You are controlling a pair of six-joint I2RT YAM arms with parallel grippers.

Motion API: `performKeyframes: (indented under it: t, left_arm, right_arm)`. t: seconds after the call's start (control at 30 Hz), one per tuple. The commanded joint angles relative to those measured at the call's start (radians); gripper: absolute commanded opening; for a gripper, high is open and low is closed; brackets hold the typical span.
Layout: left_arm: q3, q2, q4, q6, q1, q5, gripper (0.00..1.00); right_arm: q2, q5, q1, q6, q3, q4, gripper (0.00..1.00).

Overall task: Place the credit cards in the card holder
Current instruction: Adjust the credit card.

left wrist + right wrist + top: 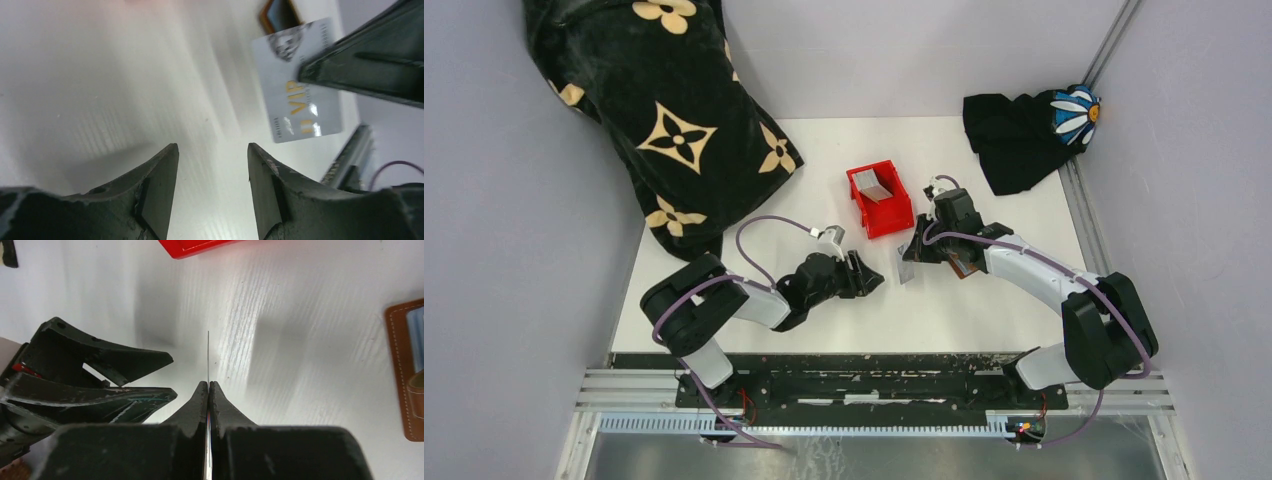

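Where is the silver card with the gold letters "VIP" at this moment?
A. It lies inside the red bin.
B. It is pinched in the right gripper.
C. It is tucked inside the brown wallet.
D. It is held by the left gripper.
B: the VIP card is clamped in the shut right gripper, seen edge-on from the right wrist, while the left gripper is open and holds nothing.

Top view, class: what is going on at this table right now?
The right tool is shut on a silvery credit card, holding it on edge. The left tool is open and empty beside it. The brown card holder lies on the table near the right arm; the card is not in it yet.
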Motion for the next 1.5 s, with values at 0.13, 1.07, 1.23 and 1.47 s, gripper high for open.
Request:
performKeyframes:
  t: [0.13,1.07,1.23,1.47]
  left_arm:
    - [-0.109,0.134,0.670,-0.280,0.109,0.288,0.62]
    - [-0.079,0.287,0.986,-0.469,0.140,0.353,0.36]
    - [-0.092,0.264,0.986,-0.456,0.141,0.358,0.08]
    - [-0.092,0.263,0.987,-0.441,0.142,0.376,0.03]
  right_arm:
    - [-0.046,-0.216,-0.034,0.116,-0.083,0.211,0.01]
    - [0.058,-0.414,-0.040,0.397,-0.257,0.669,0.01]
    - [0.055,-0.412,-0.039,0.403,-0.256,0.669,0.01]
    - [0.049,-0.400,-0.040,0.376,-0.237,0.611,0.14]
